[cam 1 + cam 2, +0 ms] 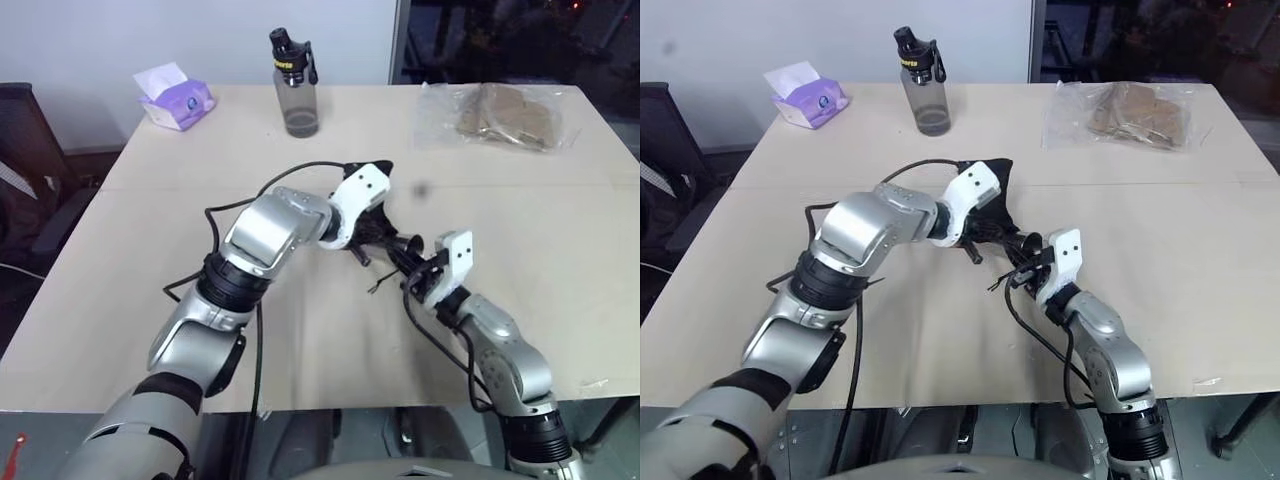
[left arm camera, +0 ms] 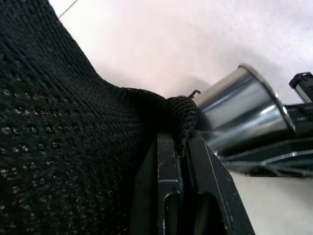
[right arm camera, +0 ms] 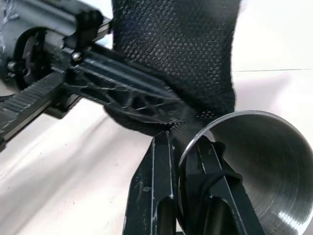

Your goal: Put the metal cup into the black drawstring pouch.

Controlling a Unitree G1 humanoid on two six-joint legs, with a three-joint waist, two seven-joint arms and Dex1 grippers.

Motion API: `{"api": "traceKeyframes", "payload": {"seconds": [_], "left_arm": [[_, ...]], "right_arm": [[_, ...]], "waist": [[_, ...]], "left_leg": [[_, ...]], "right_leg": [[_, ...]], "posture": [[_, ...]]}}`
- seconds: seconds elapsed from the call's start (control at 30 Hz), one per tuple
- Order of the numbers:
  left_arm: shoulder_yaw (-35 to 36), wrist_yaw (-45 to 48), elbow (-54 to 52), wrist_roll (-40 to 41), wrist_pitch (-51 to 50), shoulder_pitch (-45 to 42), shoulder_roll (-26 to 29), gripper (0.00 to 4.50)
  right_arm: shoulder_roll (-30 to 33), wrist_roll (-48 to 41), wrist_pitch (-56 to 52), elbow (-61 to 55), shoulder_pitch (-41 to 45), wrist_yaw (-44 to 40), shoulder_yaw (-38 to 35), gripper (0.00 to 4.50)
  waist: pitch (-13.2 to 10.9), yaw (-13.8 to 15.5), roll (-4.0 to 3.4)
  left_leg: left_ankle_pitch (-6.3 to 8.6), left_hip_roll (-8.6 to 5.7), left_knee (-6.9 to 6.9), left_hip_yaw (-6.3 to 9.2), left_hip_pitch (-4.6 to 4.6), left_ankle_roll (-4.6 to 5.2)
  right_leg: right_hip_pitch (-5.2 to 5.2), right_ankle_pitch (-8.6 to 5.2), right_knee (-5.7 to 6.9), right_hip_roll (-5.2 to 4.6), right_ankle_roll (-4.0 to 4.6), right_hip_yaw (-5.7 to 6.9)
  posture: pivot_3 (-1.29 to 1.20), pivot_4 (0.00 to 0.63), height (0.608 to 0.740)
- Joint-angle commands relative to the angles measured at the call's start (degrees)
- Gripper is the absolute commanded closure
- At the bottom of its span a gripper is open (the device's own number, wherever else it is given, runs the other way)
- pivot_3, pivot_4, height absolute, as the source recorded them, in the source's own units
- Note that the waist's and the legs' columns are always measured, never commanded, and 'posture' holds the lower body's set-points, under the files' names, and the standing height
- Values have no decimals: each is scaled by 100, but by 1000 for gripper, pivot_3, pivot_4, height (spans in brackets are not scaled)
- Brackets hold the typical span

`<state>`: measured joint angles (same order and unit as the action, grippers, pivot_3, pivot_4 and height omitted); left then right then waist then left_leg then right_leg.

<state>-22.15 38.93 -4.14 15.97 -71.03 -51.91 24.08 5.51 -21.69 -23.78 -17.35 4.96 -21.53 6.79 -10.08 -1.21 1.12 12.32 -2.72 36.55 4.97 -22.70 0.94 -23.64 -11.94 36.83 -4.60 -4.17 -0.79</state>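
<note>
Probably office or lab: plain pale table (image 1: 560, 250), white wall (image 1: 100, 40), black chair (image 1: 25, 170).

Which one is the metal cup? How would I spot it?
Look at the middle of the tan table, where both arms meet. The right gripper pinches the metal cup by its rim beside the black drawstring pouch; nothing else there is shiny silver.

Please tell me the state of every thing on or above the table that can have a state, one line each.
Black drawstring pouch: lifted, its edge pinched in the left tool.
Metal cup: lying sideways, rim gripped by the right tool, touching the pouch, not yet inside.
Water bottle: upright, cap on.
Tissue pack: open, a tissue sticking out.
Clear plastic bag: lying flat.
</note>
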Motion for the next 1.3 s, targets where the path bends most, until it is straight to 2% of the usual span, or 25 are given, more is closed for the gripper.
{"api": "traceKeyframes", "payload": {"seconds": [0.03,0.1,0.2,0.47,0.77,1.0,1.13,1.2,1.3], "left_arm": [[46,-48,99,-30,-121,138,167,4500],[218,-99,234,10,-218,194,216,4500],[694,-110,406,271,-601,111,47,4500],[1933,-458,1123,644,-1840,-570,-506,4500],[2083,-805,1144,686,-1818,-465,-718,4500],[2079,-963,1013,692,-1759,-232,-734,4500],[1823,-846,764,729,-1486,-113,-604,4500],[1692,-792,723,693,-1237,-66,-534,4500],[1447,-817,790,502,-855,15,-353,4500]], "right_arm": [[1,61,82,-24,-74,148,-135,4303],[-59,-233,7,-149,-174,90,-261,4303],[-303,-1439,-341,-607,-306,-167,-590,4303],[-795,-2464,-532,-461,-102,-119,-805,4303],[-1014,-1674,-22,985,350,-254,-514,4303],[-589,-130,734,1782,487,-467,306,4303],[135,1578,1402,2081,962,-477,1308,4303],[268,1791,1585,2158,1051,-598,1464,4303],[309,1695,1631,2177,1019,-719,1312,4303]], "waist": [[0,6,0],[0,20,0],[-2,38,1],[-3,-4,1],[-3,-81,2],[4,-125,3],[4,-125,4],[8,-117,10],[10,-108,13]], "left_leg": [[0,0,0,1,0,0],[0,0,0,1,-1,0],[0,5,0,6,-8,0],[0,2,-3,9,-11,0],[1,0,-11,3,-7,-2],[1,-1,-14,-2,8,-4],[-7,0,-13,-4,19,-16],[-11,-1,-13,-3,19,-23],[-15,2,-14,5,19,-29]], "right_leg": [[0,1,1,0,1,0],[-1,1,1,0,2,0],[-1,2,0,-3,4,4],[-4,1,-2,2,2,10],[-9,2,-1,0,4,1],[-4,2,0,2,3,-6],[1,-1,3,7,-4,-11],[1,-2,3,6,-7,-11],[2,8,5,7,10,-7]], "posture": [[0,150,740],[0,150,740],[0,150,740],[0,150,740],[0,150,740],[0,150,740],[0,150,740],[0,150,740],[0,150,740]]}}
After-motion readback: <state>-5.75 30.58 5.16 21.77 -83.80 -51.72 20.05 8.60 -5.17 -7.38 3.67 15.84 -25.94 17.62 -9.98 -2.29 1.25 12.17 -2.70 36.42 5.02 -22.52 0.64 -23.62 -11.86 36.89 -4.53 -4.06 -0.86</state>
